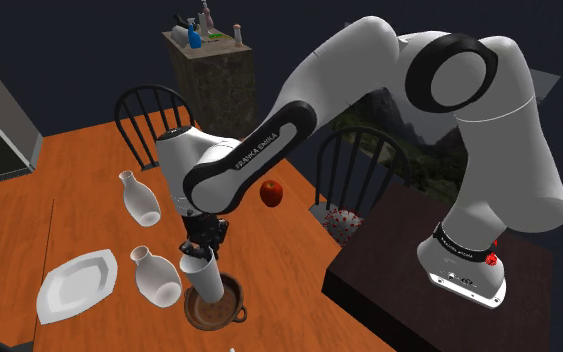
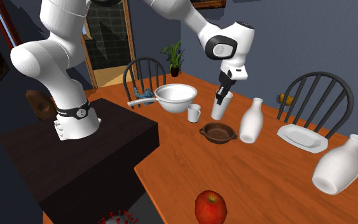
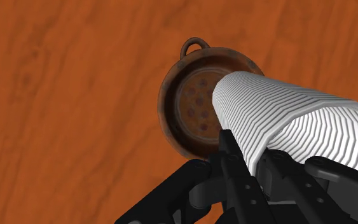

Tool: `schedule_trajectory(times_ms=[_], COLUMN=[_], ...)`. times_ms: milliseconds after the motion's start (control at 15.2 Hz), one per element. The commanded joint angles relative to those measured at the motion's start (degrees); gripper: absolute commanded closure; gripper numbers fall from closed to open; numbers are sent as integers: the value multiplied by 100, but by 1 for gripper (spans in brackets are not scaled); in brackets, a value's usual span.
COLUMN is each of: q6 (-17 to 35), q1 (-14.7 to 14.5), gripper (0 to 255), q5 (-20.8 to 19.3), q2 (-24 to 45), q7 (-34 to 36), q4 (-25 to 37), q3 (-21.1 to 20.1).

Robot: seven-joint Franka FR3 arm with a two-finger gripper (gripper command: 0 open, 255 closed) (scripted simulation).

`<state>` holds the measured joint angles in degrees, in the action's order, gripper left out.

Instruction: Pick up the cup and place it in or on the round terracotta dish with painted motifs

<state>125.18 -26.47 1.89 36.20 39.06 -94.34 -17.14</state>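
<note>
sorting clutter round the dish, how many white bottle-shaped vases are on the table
2. The nearer vase stands right beside the brown dish; the farther vase stands apart, by the white plate. The arm could hide others.

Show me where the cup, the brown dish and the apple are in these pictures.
cup (image 3: 285, 121): wrist view, its ribbed white side.
dish (image 2: 218, 132): second exterior view, its bare inside.
apple (image 2: 210, 209): second exterior view, its red front.

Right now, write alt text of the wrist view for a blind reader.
The black gripper clasps a white ribbed cup, its far end over a round brown dish with a ring handle and dark dots inside. An orange wooden table lies beneath.
</note>
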Motion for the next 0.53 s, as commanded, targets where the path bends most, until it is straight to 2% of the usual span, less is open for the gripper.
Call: schedule_trajectory(times_ms=[0, 462], q6=[100, 450], q1=[-7, -53], gripper=[255, 255], q5=[-17, -74], q2=[97, 448], q7=[-14, -42], q4=[-3, -9], q3=[16, 71])
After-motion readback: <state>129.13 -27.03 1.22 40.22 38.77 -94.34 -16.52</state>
